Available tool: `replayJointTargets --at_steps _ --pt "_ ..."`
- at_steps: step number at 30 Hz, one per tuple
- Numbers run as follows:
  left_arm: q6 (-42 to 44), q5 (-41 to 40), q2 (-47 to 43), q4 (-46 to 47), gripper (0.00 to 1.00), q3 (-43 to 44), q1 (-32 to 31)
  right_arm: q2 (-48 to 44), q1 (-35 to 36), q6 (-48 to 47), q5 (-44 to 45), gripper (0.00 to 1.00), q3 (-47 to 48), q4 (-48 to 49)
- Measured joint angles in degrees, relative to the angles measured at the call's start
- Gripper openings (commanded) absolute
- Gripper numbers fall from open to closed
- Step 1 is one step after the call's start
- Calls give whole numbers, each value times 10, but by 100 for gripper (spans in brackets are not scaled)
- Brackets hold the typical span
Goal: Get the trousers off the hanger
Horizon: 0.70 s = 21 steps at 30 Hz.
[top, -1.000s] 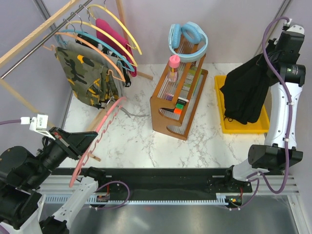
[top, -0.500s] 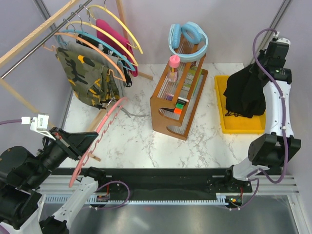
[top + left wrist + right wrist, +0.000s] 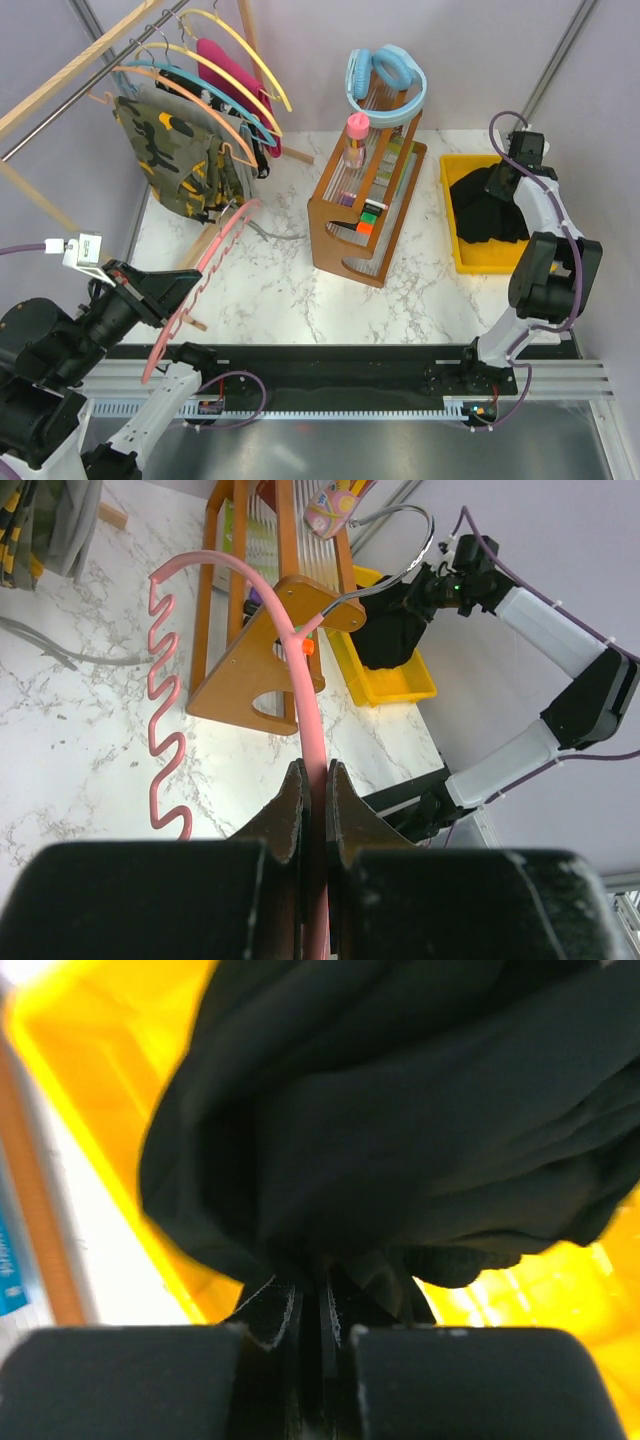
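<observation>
- Two pairs of trousers are in sight. Soft plain black trousers (image 3: pixel 485 205) lie bunched in a shallow yellow plastic tray (image 3: pixel 500 265) at the right of the white marbled bench (image 3: pixel 280 290). Olive-green camouflage trousers (image 3: pixel 170 160) with orange-yellow and dark patches are at the far left.
- The black trousers are a crumpled heap with no clear long axis. The cloth gathers to a point at my right end effector (image 3: pixel 322 1290) and spreads from there into the tray.
- The camouflage trousers hang among the coloured curved hangers (image 3: pixel 230 90) on the metal rail (image 3: pixel 80 65). Their long axis runs down toward the bench's back-left corner.
- My right arm is folded back on itself, with the wrist reaching over the tray's far end. Its end effector is pinched on a fold of the black cloth.
- My left arm sits low at the near-left corner. My left end effector (image 3: pixel 313 775) is pressed together on the stem of a pink plastic hanger with a wavy bar (image 3: pixel 300 670). The hanger's long axis points away toward the brown wooden rack (image 3: pixel 365 210).
- Only the right wrist view shows the pinch on the fold, with yellow tray wall behind it.
- Only the left wrist view shows my fingers tight against the pink stem.
- Only the overhead view shows the rail and the whole of the camouflage trousers.
</observation>
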Motion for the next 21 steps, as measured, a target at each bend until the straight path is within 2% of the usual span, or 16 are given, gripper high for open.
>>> replayJointTargets --at_steps 3,4,6,7,9,10,17,21 --pt "0 2 2 0 2 0 0 29 0 6 -10 13 -10 7" --pt "-1 3 3 0 2 0 0 39 0 6 -11 23 -12 10" --pt "-2 6 4 2 2 -4 0 57 0 7 -11 36 -15 12" --pt "-3 7 4 3 2 -7 0 66 0 6 -11 52 -16 12" --pt "-5 11 4 3 2 -13 0 89 0 1 -5 73 -15 8" --pt "-5 12 4 3 2 -15 0 99 0 -2 1 98 -12 0" --pt "-7 -5 1 5 2 -15 0 89 14 4 69 98 27 -82" --pt "-16 -35 1 4 2 -15 0 47 66 28 153 98 86 -150"
